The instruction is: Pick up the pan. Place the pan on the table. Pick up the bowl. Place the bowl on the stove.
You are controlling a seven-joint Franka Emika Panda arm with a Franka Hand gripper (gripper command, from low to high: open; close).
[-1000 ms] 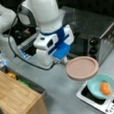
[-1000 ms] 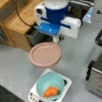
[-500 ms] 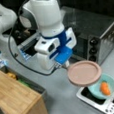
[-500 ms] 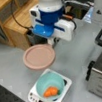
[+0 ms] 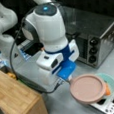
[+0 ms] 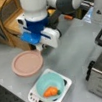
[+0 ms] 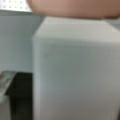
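One gripper (image 6: 39, 47) (wrist pointing down) clasps the pan (image 6: 27, 63) handle.

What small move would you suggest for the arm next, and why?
Probably lower straight down and let go: the gripper holds the flat dusty-pink pan by its short white handle, beside the white stove, over bare grey table, with the light-teal bowl sitting on the stove.
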